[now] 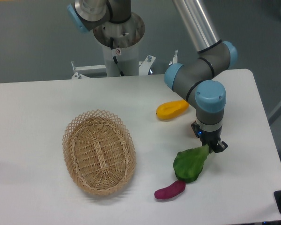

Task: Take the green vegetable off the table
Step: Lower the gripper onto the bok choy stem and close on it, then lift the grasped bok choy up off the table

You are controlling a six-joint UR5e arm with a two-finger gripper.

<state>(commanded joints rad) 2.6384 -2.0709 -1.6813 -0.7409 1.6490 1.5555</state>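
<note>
jaws (210,149): clamped on green vegetable (191,163) stalk end | leaf hanging just above table (37,103)

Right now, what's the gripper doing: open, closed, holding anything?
Gripper: shut on the green vegetable, pinching its pale stalk end; the leaf hangs below, close above the table.
</note>
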